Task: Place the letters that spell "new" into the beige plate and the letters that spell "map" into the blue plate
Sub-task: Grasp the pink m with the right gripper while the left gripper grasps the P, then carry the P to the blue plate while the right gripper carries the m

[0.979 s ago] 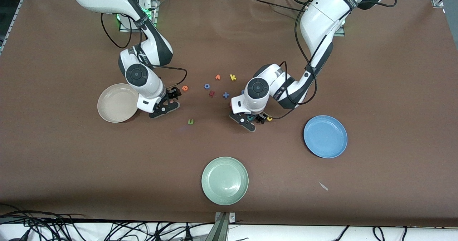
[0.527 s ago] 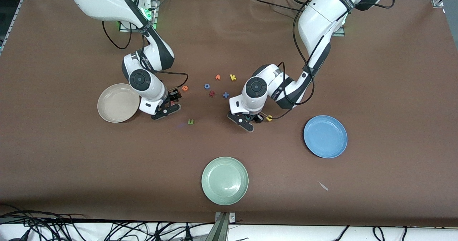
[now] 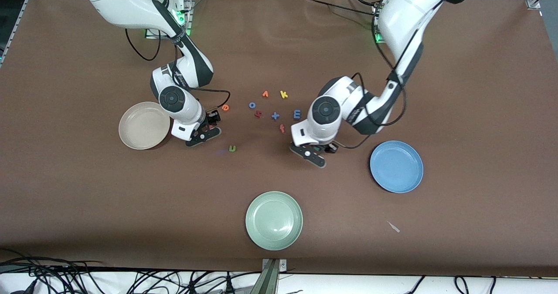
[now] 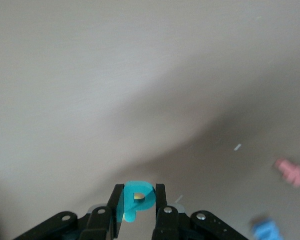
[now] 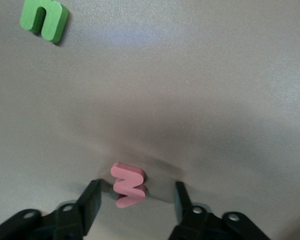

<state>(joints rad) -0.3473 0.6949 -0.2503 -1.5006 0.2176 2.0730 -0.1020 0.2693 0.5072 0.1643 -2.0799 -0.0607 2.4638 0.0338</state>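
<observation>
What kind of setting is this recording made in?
Most likely a robotics lab bench: a brown-covered table with two mounted robot arms, loose cables along its edge, and sorting props, namely foam letters and three plates.

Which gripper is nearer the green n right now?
The right. The right gripper sits at the pink w, beside the green n toward the beige plate. The left gripper, shut on the teal p, is up off the table toward the blue plate.
</observation>
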